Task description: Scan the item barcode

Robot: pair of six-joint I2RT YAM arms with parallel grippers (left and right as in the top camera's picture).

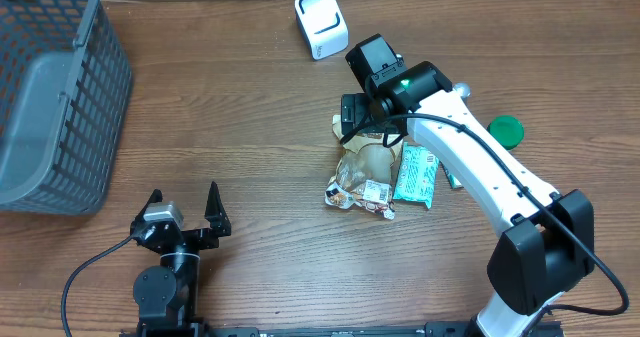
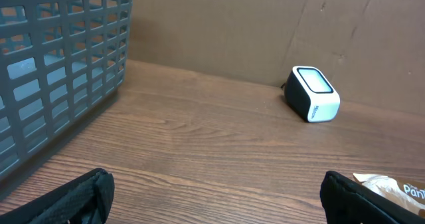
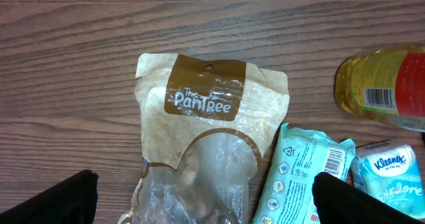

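Overhead view: the right gripper hangs with its jaws spread wide and empty directly above a Pantree snack bag, apparently lined up to straddle the bag for a pick-up. The bag lies flat, right of centre on the table, just beside a teal tissue packet. Its long axis runs away from the robot, and its brown header end points toward the white scanner at the far edge. The left gripper, also wide open and holding nothing, sits well apart near the front edge, likely waiting.
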